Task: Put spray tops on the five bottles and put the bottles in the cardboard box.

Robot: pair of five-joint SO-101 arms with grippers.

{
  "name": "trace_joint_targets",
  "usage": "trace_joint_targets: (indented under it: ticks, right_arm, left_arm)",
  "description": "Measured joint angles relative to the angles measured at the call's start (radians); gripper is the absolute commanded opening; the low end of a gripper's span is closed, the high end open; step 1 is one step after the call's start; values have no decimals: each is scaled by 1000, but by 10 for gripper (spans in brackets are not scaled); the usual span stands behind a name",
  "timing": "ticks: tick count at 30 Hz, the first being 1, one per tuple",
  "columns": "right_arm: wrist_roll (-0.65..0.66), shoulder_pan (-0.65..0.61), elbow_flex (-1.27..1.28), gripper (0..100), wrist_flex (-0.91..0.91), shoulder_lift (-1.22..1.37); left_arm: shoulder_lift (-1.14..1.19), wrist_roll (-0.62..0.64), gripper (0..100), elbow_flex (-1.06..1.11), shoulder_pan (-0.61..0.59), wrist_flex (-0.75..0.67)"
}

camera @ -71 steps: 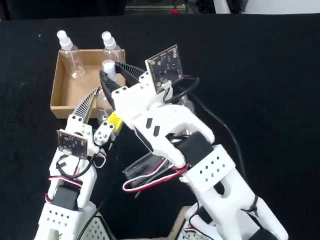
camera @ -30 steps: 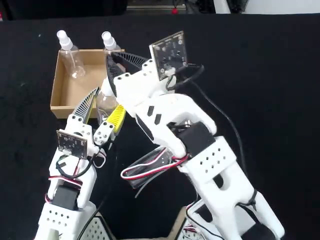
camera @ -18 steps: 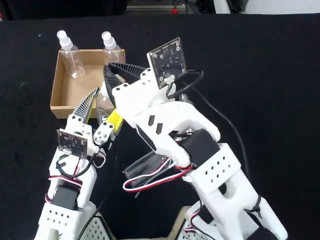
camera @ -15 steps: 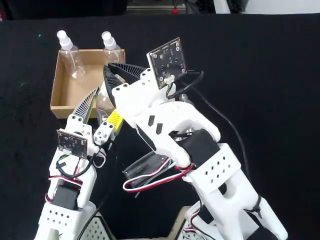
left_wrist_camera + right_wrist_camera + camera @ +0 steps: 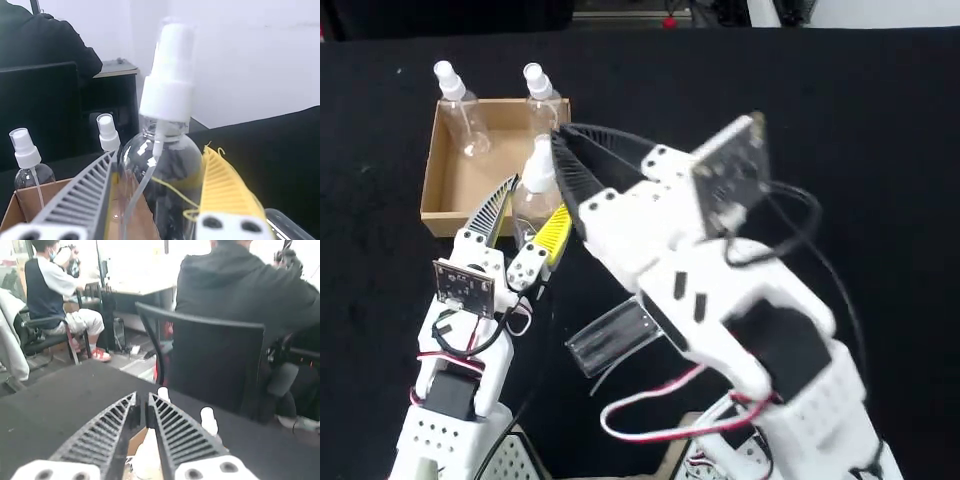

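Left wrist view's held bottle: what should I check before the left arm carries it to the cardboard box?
1. Left tool grips the bottle on both sides: ok.
2. Spray top seated on its neck: ok.
3. Spray top screwed tight: cannot tell.
4. Right tool off the spray top: ok.
5. Bare floor in the cardboard box: ok; two capped bottles stand at its far side.
6. Other two bottles located: ok.
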Motion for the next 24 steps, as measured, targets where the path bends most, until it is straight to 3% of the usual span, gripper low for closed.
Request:
trace_joint_targets:
  ticks: [13,18,24]
  right_arm:
    - [0,434,153,12,238,-319]
    - [0,459,292,12,259,-387]
    - [0,466,479,12,215,-376]
  left_arm:
    - [0,0,116,61,-5,0]
    - [2,0,116,66,-26,23]
    - [2,127,116,68,-203,25]
